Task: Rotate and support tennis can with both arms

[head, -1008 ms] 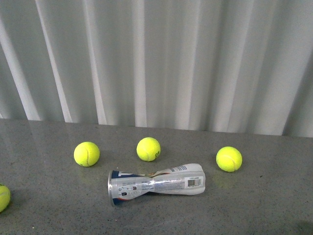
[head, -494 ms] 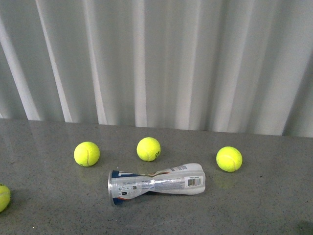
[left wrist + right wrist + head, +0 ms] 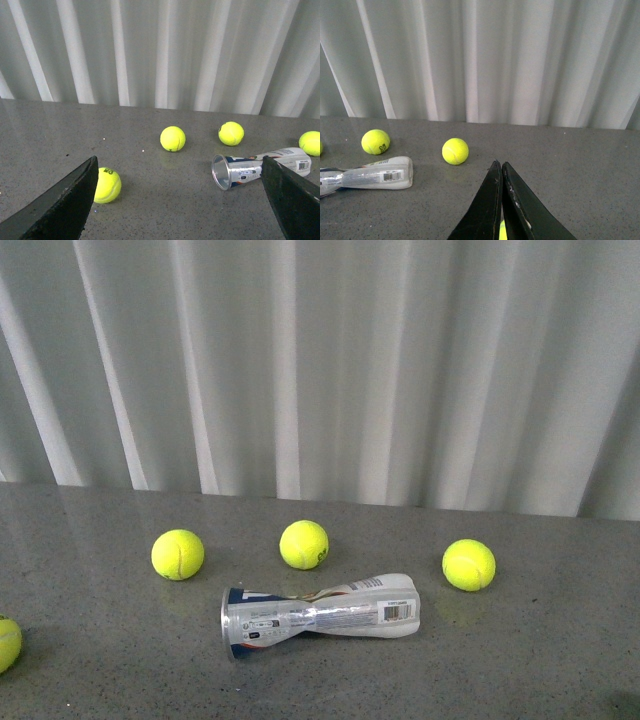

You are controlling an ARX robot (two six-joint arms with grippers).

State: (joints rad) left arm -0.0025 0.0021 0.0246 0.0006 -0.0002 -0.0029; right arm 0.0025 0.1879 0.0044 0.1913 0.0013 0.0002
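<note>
Centrally, tennis can [image 3: 318, 614] lying, balls [image 3: 303, 544] apart from it — left hand [image 3: 178, 159] spread, right hand [image 3: 500, 163] together.

left end effector [image 3: 178, 165]: jaws spread wide, the two black pointed fingers [image 3: 67, 202] sit at opposite sides of the left wrist view, tips raised off the bench [image 3: 150, 200]. right end effector [image 3: 500, 164]: black fingers [image 3: 482, 215] pressed together, tips meeting in one narrow point, thin slit between them lower down, also held above the bench.
</note>
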